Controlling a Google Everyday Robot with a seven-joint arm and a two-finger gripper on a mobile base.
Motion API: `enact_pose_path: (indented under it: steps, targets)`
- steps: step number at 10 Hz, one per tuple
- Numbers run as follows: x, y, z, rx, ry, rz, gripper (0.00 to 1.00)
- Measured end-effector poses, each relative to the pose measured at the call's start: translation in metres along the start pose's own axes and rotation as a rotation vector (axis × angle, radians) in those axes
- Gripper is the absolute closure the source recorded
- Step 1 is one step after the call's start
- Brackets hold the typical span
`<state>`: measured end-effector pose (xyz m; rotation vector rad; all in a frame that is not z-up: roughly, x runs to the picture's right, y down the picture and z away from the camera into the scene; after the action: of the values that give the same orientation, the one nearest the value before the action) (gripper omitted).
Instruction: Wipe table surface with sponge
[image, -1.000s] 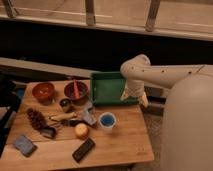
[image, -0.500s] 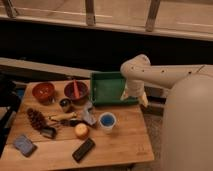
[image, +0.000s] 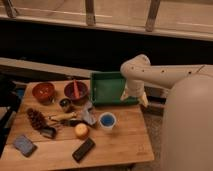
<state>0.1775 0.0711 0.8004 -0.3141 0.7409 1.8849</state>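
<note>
Brown wooden table surface (image: 125, 142) holds a blue cup (image: 107, 121) and a green tray (image: 107, 87). The sponge (image: 24, 145) lies at its front left corner. The gripper (image: 135, 96) hangs by the tray's right edge, well apart from the sponge, fingers spread wide, holding nothing.

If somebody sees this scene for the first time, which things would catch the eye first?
The big white robot arm enters from the right, its end effector at the right edge of the green rectangular tray. Next, the cluttered light brown wooden table surface, with the small blue-grey sponge at its front left corner.
</note>
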Motion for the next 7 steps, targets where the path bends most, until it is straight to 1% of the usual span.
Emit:
enact_pose_path:
  steps: [1, 2, 3, 5, 6, 7]
  targets:
    - [-0.002, 0.003, -0.001, -0.002, -0.012, -0.008, 0.2]
    - [-0.004, 0.013, -0.004, -0.007, -0.027, -0.028, 0.2]
    - [-0.006, 0.029, -0.01, -0.015, -0.047, -0.056, 0.2]
    - [-0.007, 0.073, -0.029, -0.035, -0.096, -0.129, 0.2]
    - [-0.003, 0.103, -0.041, -0.051, -0.124, -0.186, 0.2]
    - [0.001, 0.125, -0.053, -0.066, -0.147, -0.238, 0.2]
